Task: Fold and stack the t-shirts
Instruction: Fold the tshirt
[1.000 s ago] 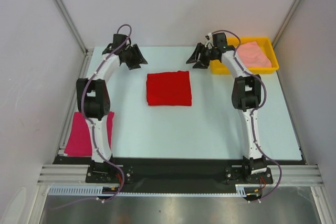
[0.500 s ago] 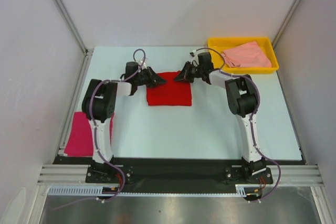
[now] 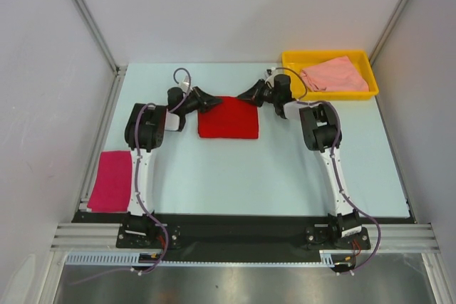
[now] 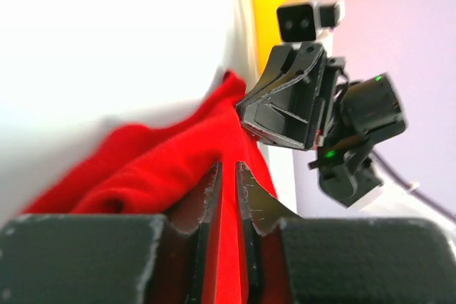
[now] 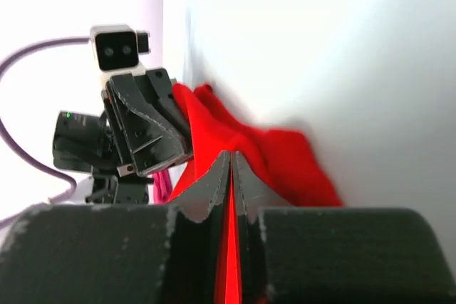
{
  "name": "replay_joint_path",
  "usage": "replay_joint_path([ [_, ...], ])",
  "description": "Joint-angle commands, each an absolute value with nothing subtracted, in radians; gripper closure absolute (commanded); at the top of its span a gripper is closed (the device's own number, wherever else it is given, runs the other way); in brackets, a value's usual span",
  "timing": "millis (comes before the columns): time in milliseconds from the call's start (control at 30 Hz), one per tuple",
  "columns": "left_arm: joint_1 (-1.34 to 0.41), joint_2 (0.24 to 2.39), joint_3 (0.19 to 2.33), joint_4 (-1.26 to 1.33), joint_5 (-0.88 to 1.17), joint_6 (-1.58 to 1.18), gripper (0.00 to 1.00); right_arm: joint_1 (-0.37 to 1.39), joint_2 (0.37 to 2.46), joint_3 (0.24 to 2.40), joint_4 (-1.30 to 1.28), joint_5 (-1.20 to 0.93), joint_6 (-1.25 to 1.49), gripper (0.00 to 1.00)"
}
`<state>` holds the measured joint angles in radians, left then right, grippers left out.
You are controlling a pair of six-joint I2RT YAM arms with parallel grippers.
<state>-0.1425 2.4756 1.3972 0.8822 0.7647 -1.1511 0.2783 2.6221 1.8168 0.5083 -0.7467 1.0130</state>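
The bright red t-shirt (image 3: pixel 228 120) lies folded in a square at the table's middle back. My left gripper (image 3: pixel 211 104) is at its far left corner and my right gripper (image 3: pixel 247 95) at its far right corner. In the left wrist view the left gripper (image 4: pixel 228 170) is shut on a thin fold of red cloth (image 4: pixel 142 161). The right wrist view shows the right gripper (image 5: pixel 231 156) shut on red cloth (image 5: pixel 285 154) too. The magenta t-shirt (image 3: pixel 110 181) lies folded at the near left edge. The salmon t-shirt (image 3: pixel 335 75) lies crumpled in the tray.
A yellow plastic tray (image 3: pixel 288 58) stands at the back right corner. Metal frame posts (image 3: pixel 85 16) and white walls close in the table on both sides. Both arm bases sit at the near edge.
Both grippers came from the back of the table down to the red t-shirt's far corners. They went from open to shut on the cloth.
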Motion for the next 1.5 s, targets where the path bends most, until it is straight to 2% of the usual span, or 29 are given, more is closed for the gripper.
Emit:
replay_joint_path([
  [0, -0.1, 2.534, 1.478, 0.947, 0.693, -1.213, 0.82, 0.258, 2.697, 1.926, 0.438, -0.625, 1.003, 0.92],
  [67, -0.083, 2.542, 1.52, 0.73, 0.664, -1.197, 0.82, 0.261, 2.736, 2.043, 0.345, -0.597, 0.977, 0.92],
  [233, -0.055, 2.583, 1.637, 0.551, 0.615, -1.178, 0.82, 0.262, 2.792, 2.207, 0.117, -0.463, 0.948, 0.93],
  [367, -0.038, 2.606, 1.736, 0.468, 0.641, -1.145, 0.74, 0.259, 2.847, 2.298, 0.032, -0.419, 0.976, 0.93],
  [500, -0.046, 2.534, 1.874, 0.247, 0.638, -0.888, 0.62, 0.255, 2.881, 2.376, 0.011, -0.436, 0.962, 0.93],
  [633, -0.07, 2.396, 1.847, 0.14, 0.649, -0.755, 0.55, 0.25, 2.867, 2.43, 0.041, -0.449, 0.963, 0.92],
  [733, -0.092, 2.3, 1.778, 0.12, 0.672, -0.706, 0.55, 0.247, 2.855, 2.506, 0.041, -0.451, 0.966, 0.91],
  [833, -0.11, 2.186, 1.613, 0.233, 0.715, -0.739, 0.58, 0.245, 2.809, 2.539, 0.018, -0.448, 0.95, 0.89],
  [1000, -0.115, 2.096, 1.386, 0.32, 0.742, -0.787, 0.64, 0.256, 2.657, 2.409, -0.025, -0.474, 0.902, 0.87],
  [1067, -0.107, 2.069, 1.349, 0.341, 0.744, -0.79, 0.68, 0.275, 2.578, 2.302, -0.017, -0.509, 0.882, 0.87],
  [1167, -0.097, 2.065, 1.29, 0.37, 0.736, -0.792, 0.7, 0.313, 2.52, 2.205, -0.008, -0.572, 0.867, 0.88],
  [1467, -0.063, 2.12, 1.123, 0.368, 0.735, -0.804, 0.75, 0.359, 2.418, 1.761, 0.323, -0.713, 0.983, 0.92],
])
